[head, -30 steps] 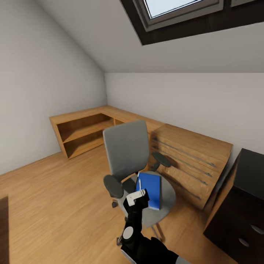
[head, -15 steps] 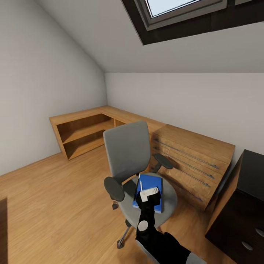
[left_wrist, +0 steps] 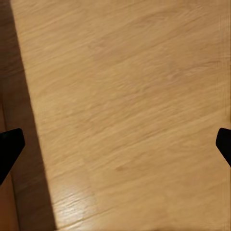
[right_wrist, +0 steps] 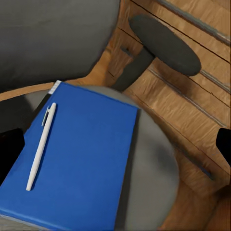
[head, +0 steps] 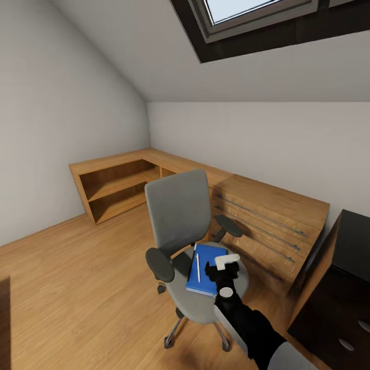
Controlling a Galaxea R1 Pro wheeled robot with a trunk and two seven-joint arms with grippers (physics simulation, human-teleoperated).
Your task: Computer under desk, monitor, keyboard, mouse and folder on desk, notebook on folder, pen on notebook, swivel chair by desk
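— Hovering my right gripper (head: pixel 224 267) above the swivel chair (head: pixel 180 216); fingers spread wide, holding nothing.
— And the folder (right_wrist: pixel 82 159)?
— Flat on the seat just beneath, pen (right_wrist: pixel 41 144) on top.

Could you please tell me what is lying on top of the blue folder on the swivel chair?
A white pen lies on the blue folder, which rests flat on the swivel chair seat. The right pincer hovers above it. Anything beneath the folder is covered.
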